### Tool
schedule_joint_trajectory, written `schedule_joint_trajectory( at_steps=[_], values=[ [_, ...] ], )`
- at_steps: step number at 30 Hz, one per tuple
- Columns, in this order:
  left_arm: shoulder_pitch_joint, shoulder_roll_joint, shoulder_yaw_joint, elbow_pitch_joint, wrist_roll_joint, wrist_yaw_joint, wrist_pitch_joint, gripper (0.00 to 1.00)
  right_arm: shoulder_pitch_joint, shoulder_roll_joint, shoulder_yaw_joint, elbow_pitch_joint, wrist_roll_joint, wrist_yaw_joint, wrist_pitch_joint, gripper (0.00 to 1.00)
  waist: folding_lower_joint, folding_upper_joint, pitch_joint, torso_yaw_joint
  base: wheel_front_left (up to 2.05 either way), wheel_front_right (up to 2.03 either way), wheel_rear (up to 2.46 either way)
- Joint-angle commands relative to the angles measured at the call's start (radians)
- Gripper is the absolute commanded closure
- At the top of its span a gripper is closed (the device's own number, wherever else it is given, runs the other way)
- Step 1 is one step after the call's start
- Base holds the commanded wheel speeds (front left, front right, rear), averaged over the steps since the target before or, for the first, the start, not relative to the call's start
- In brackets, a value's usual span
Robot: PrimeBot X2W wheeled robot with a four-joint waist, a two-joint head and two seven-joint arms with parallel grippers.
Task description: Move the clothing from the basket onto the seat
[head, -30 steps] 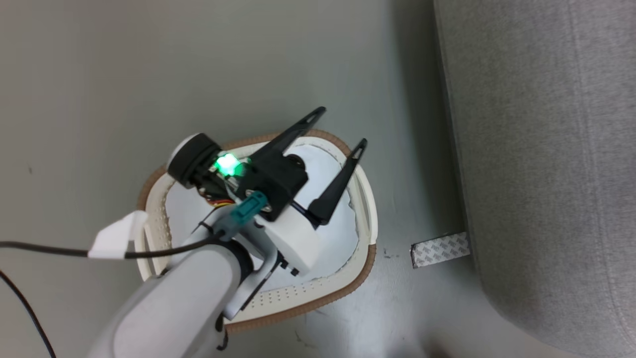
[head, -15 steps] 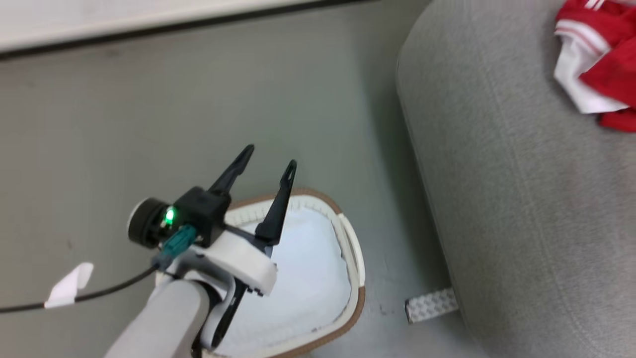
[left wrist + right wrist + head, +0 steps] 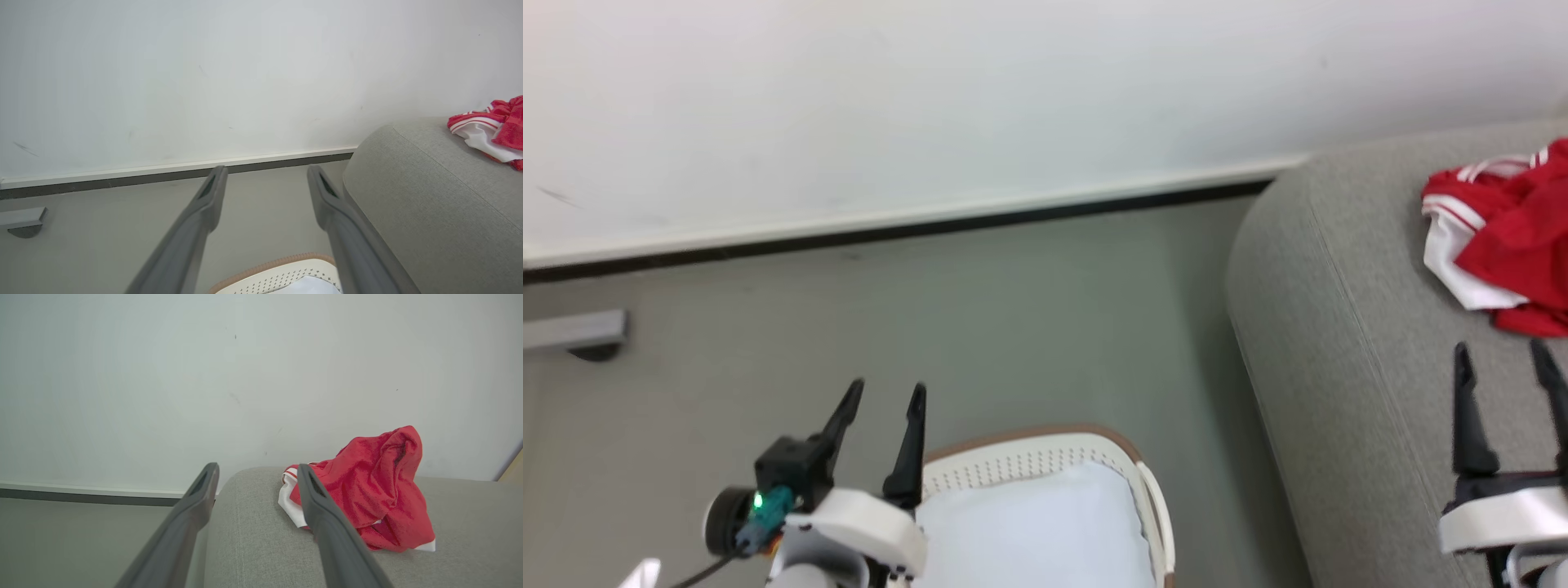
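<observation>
The red-and-white garments (image 3: pixel 1503 237) lie in a loose heap on top of the grey sofa (image 3: pixel 1347 384), a little in from its rounded end. That is where the task wants them, so I judge the carrying finished or nearly so.

The laundry basket (image 3: pixel 1029 467) stands on the floor just off that same end of the sofa. The part of its inside that I can see shows the plain white pad (image 3: pixel 1037 531) and no red cloth, though its near side is cut off from my view.

My right gripper (image 3: pixel 1500 347) hangs over the sofa cushion, short of the heap and not touching it. Its fingers are spread with nothing between them, which fits a garment let go and left to settle.

My left gripper (image 3: pixel 887 386) is raised at the basket's edge farthest from the sofa, likewise spread and empty, pointing toward the wall. I read both arms as held back, clear of the cloth, so nothing snags or drags off the sofa.
</observation>
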Motion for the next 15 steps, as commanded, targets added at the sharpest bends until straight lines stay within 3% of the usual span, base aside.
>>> schedule_joint_trajectory(
  at_steps=[1,15],
  values=[
    [0.039,-0.003,0.013,0.020,0.001,0.003,-0.014,0.00,0.039,0.009,0.018,-0.010,-0.011,-0.003,-0.002,0.00,0.0004,0.0000,-0.081,0.062,0.00,0.00,0.00],
    [0.213,-0.061,0.163,0.034,0.068,-0.054,-0.020,0.00,0.192,0.059,0.095,0.064,-0.018,-0.003,-0.002,0.00,0.0004,0.0000,-0.206,0.113,0.00,0.00,0.00]
  ],
)
